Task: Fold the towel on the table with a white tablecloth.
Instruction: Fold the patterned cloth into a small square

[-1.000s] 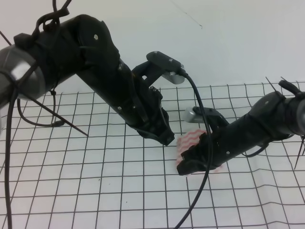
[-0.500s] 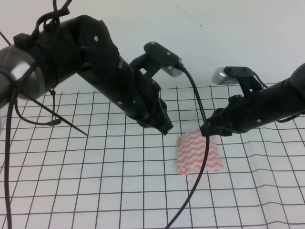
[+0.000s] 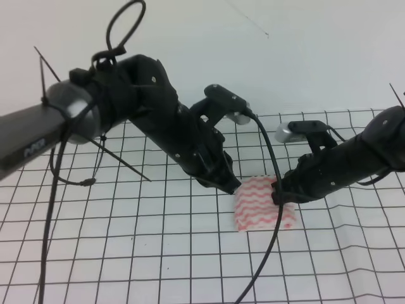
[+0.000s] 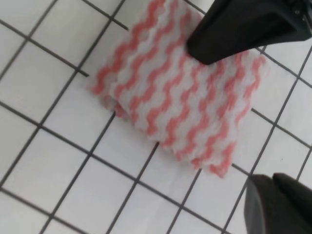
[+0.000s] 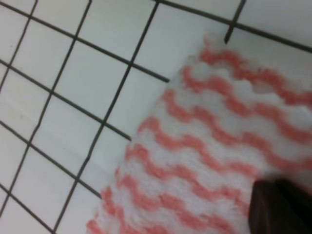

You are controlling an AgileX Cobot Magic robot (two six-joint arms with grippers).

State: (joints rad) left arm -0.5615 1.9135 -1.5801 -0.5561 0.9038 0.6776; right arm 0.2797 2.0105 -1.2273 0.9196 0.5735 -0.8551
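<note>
The towel (image 3: 262, 212) lies on the tablecloth (image 3: 126, 253), left gripper (image 3: 229, 185) at its left, right gripper (image 3: 278, 195) at its right.

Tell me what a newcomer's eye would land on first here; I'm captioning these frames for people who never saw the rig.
The pink wavy-striped towel, lying in a small folded bundle right of centre on the grid-lined white tablecloth, is the only colour. Two bulky black arms converge on it: the left tool at its upper-left corner, the right tool over its right edge. A black cable droops across the towel.
</note>
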